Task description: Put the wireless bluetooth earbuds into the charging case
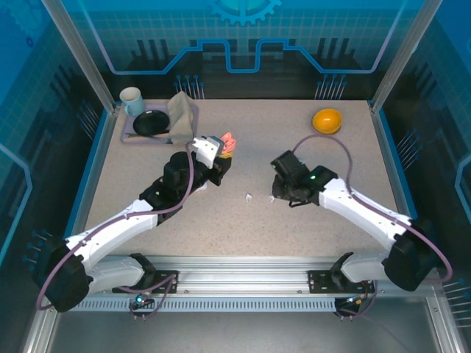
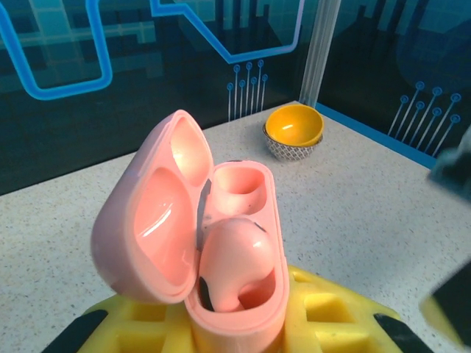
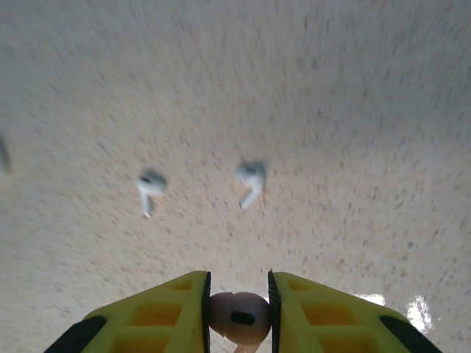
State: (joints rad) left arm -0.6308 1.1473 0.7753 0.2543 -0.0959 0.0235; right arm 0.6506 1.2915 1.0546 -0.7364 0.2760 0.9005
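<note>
Speckled tabletop (image 1: pixel 243 220). Left claw (image 2: pixel 232 312) clamps open charging case (image 2: pixel 154 228); seated earbud (image 2: pixel 232 257) fills one socket, other empty. Right claw (image 3: pixel 238 294) pinches pink earbud (image 3: pixel 237 318) by bulb; two white earbuds (image 3: pixel 149 187) (image 3: pixel 250 180) lie loose. Likely featherlight, slick, rigid: grip bulb, stem free.

The top external camera looks down from above and behind the arm bases (image 1: pixel 151 271) over the whole table (image 1: pixel 309 228). The left wrist camera sits close behind the open pink charging case (image 2: pixel 221 250) and faces low across the table toward the orange bowl (image 2: pixel 294 125), which the overhead view also shows. The right wrist camera looks steeply down, close, past a pink earbud (image 3: pixel 237 316) at two blurred white earbuds (image 3: pixel 149 187).
</note>
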